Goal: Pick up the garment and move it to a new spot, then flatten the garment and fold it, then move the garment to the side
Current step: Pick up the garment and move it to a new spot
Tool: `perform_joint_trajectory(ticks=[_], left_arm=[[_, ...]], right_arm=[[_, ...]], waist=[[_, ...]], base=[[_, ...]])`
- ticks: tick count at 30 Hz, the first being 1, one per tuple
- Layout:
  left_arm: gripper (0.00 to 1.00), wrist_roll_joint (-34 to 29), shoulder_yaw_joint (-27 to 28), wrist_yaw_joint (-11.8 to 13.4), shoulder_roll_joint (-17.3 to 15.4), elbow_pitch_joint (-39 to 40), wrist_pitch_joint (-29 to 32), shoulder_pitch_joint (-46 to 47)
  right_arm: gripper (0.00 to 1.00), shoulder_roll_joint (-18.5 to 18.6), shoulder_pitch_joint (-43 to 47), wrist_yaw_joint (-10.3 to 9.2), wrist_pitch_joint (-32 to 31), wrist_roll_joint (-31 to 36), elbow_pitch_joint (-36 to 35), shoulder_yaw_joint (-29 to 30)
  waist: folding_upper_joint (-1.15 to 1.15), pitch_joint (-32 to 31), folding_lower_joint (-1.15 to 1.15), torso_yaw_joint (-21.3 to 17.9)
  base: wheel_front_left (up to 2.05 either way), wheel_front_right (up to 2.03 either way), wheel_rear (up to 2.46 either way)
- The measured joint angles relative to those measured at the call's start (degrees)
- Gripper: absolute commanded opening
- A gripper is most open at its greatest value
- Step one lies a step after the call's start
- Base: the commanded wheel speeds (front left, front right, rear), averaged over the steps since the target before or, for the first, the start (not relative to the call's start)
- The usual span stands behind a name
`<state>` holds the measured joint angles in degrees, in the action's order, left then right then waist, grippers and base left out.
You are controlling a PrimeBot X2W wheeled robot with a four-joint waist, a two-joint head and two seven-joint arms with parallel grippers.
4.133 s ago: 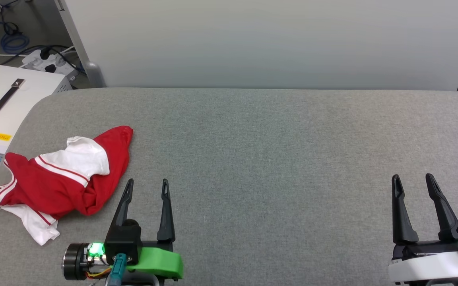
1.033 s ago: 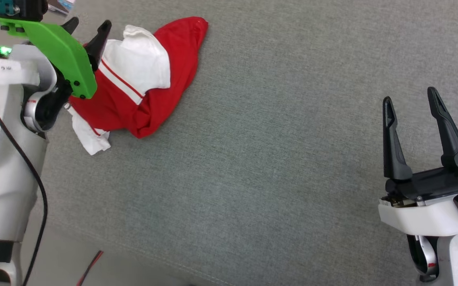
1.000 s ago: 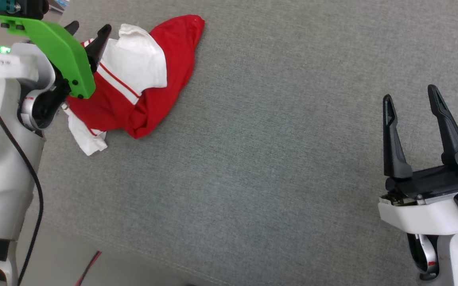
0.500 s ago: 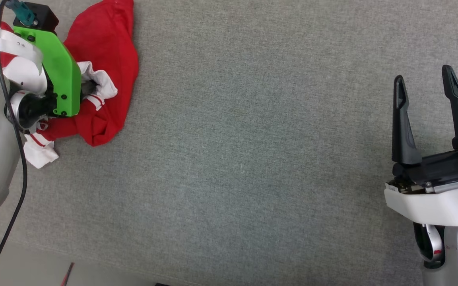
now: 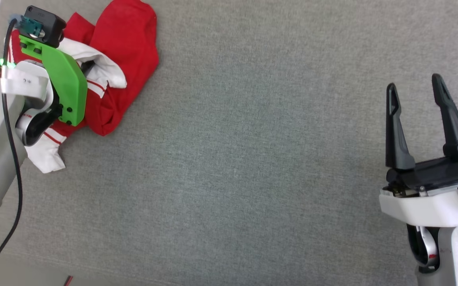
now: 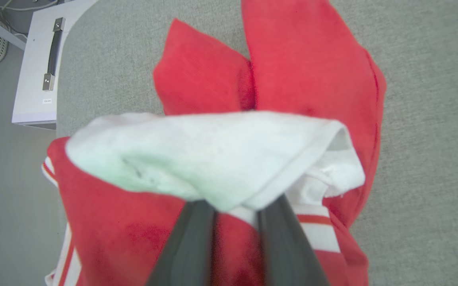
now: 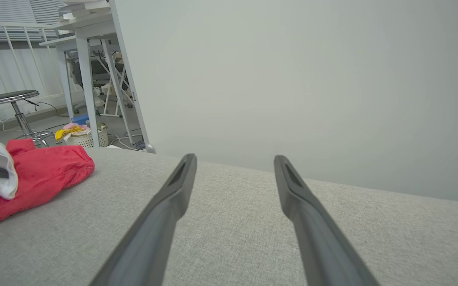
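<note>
The garment (image 5: 125,51), red with white striped-trim sleeves, lies crumpled at the far left of the grey table (image 5: 253,159). My left arm's green bracket (image 5: 64,87) hangs over it. In the left wrist view my left gripper (image 6: 235,204) is shut on a fold of the white sleeve (image 6: 213,159), which bunches up over the two fingertips. The red body spreads out beyond the sleeve. My right gripper (image 5: 414,91) stands open above bare table at the right, far from the garment (image 7: 34,174), with nothing between its fingers (image 7: 173,198).
A white box with a black handle (image 6: 42,79) stands off the table's left end. The table's front edge (image 5: 22,258) runs across the lower left, with floor beyond it. A pale wall (image 7: 292,79) backs the table. A stool (image 7: 12,99) and a basket (image 7: 82,137) stand beyond the far corner.
My left gripper has closed on the white sleeve, and the cloth has bunched up around its fingers. The head camera has tilted steeply down. The right gripper has stayed open.
</note>
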<state>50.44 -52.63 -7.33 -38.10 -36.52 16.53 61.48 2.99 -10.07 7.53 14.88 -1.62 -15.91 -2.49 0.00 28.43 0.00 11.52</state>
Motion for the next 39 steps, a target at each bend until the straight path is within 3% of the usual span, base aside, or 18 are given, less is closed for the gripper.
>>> perform_joint_trajectory(ticks=[8, 16, 23, 28, 33, 39], left_arm=[[0.0, -4.1, -5.82, 0.0, -2.26, 9.98, -3.63, 1.77], [0.0, -7.27, -9.92, 0.0, 1.05, 18.44, -4.23, 4.0], [0.0, -9.28, -15.84, 0.0, 7.95, 19.04, -6.0, 6.27], [0.0, -9.76, -19.3, 0.0, 15.92, 16.64, -7.46, 8.87], [0.0, -11.14, -20.65, 0.0, 23.68, 12.74, -8.0, 9.28], [0.0, -16.11, -20.68, 0.0, 28.92, 9.29, -5.84, 4.77]], right_arm=[[1.0, -0.15, 2.14, 0.0, 0.0, -3.86, 0.52, 0.79], [1.0, -0.19, 3.02, 0.0, 0.0, -6.81, 0.75, 0.73], [1.0, -0.18, 2.95, 0.0, 0.0, -8.65, 0.73, 1.2], [1.0, -0.18, 2.82, 0.0, 0.0, -10.02, 0.65, 2.05], [1.0, -0.16, 2.22, 0.0, 0.0, -11.41, 0.64, 2.32], [1.0, -0.16, 0.85, 0.0, 0.0, -12.07, 0.4, 1.81]], waist=[[0.0, -5.6, 0.0, -0.93], [0.0, -8.18, 0.0, -4.98], [0.0, -8.37, 0.0, -10.38], [0.0, -7.38, 0.0, -14.47], [0.01, -5.5, 0.0, -17.85], [0.0, -2.65, 0.0, -20.78]], base=[[0.0, 0.0, 0.0], [0.0, 0.0, 0.0], [0.0, 0.0, 0.0], [0.0, 0.0, 0.0], [0.0, 0.0, 0.0], [0.0, 0.0, 0.0]])
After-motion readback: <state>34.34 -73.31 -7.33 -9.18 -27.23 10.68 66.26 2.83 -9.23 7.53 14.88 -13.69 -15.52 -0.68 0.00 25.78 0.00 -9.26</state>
